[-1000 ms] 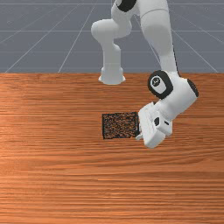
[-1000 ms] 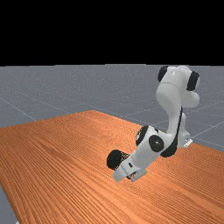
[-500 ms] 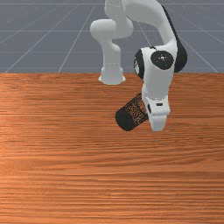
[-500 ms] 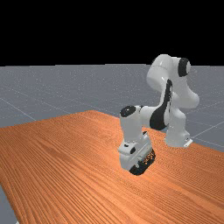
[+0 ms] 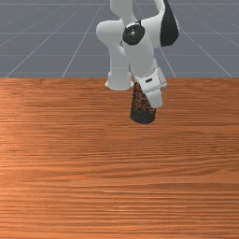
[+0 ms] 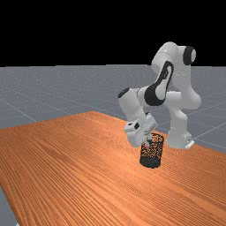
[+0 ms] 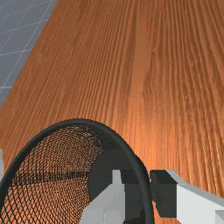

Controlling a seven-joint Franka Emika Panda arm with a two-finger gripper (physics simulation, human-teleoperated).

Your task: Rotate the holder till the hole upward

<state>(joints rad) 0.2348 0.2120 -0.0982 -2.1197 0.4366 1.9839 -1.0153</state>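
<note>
On my screens the black wire-mesh holder (image 6: 151, 152), a round cup with a fine net wall and a solid dark bottom (image 5: 143, 117), stands nearly upright with a slight lean, its open mouth upward. My two-finger gripper (image 6: 149, 141) is closed on its wall near the rim (image 7: 78, 121), one finger (image 7: 105, 208) inside the cup and the other finger (image 7: 194, 205) outside, both dark pads against the mesh between them. The worktop (image 5: 70, 177) is orange-brown wood with long streaky grain, and in the front view I have the holder close to its back edge, just in front of the arm's flared white base (image 5: 119, 83) and a little toward the front view's right. The far view shows my white hand (image 6: 139, 130) slanting down to the holder from the far view's left, the smooth, rounded shells of the white-and-black arm (image 6: 172, 66) arching above. I can't tell from here whether the bottom is flat on the wood or slightly off it. Down past the fingers, the wrist view lets me look through the rounded black rim to the plain, opaque bottom, partly hidden by the inner finger, with wood tones showing through the crosshatched wall. Beyond the worktop's straight edge lies a grey floor (image 7: 19, 30) ruled with pale, thin lines.
</note>
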